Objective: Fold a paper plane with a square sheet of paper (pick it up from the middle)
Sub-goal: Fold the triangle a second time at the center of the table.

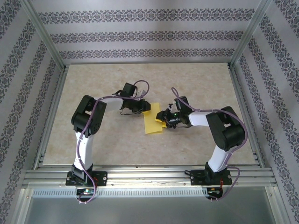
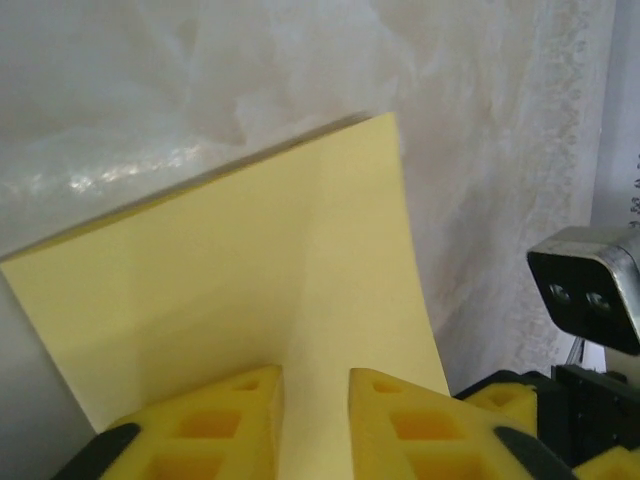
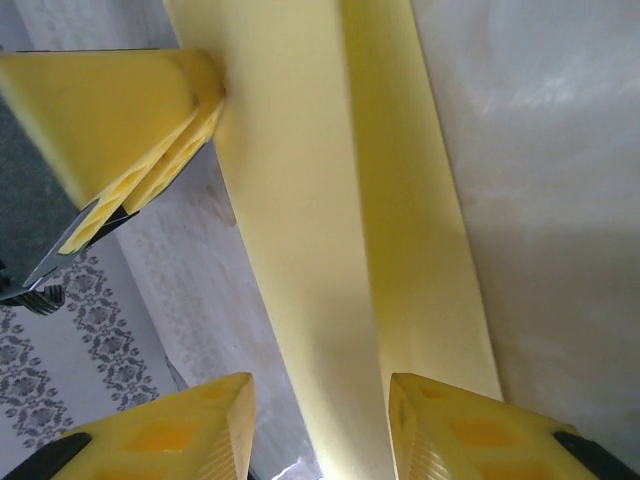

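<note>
Early days in the folding job: my two pincers meet over a yellow sheet of paper (image 1: 153, 124) in the middle of the table (image 1: 201, 84), the left at the sheet's far left corner, the right at its right edge.

By my reckoning only the first step is in hand. One straight crease runs the length of the sheet, and from above it reads as a narrow oblong, not a square, so it looks doubled over along that line. There is no pointed nose and there are no wings. The corner folds and the later lengthwise folds all seem to lie ahead.

My left pincer (image 2: 315, 405) has its fingers a little apart, with smooth paper showing in the narrow gap between them. That gap looks too wide to be clamping anything so thin. From the right wrist, one of those left fingers (image 3: 130, 100) touches the sheet's edge.

My right pincer (image 3: 320, 425) is partly open and the sheet passes between its fingers. I see no pinch there.

The paper itself is plain, matte and unmarked. The crease splits it into a wider band and a narrower one, one lit brighter than the other, and its free edge bows gently in the left wrist view. Whether it lies flat on the table or is partly raised, I cannot tell.
</note>
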You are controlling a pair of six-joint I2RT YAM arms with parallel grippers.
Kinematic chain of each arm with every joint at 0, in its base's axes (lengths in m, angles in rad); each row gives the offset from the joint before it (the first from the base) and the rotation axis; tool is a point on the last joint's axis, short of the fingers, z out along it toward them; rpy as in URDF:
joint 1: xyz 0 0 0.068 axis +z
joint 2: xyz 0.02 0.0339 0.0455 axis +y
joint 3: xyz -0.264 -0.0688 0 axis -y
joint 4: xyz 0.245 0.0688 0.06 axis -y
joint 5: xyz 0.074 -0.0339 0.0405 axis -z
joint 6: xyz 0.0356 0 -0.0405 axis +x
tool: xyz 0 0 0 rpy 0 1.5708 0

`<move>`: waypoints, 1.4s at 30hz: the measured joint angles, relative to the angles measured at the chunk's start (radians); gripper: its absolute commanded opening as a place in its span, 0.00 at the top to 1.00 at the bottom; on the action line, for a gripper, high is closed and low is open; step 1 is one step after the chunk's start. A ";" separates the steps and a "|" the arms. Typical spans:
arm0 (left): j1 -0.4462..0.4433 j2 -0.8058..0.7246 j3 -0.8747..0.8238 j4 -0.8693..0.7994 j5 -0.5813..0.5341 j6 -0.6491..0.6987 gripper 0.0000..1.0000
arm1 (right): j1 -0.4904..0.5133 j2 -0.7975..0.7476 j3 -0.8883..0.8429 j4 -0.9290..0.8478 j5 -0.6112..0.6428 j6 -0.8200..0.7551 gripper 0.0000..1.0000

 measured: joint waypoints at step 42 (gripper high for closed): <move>-0.587 -0.404 -0.509 0.238 -0.865 0.755 0.40 | -0.026 0.093 0.073 0.050 -0.119 -0.040 0.75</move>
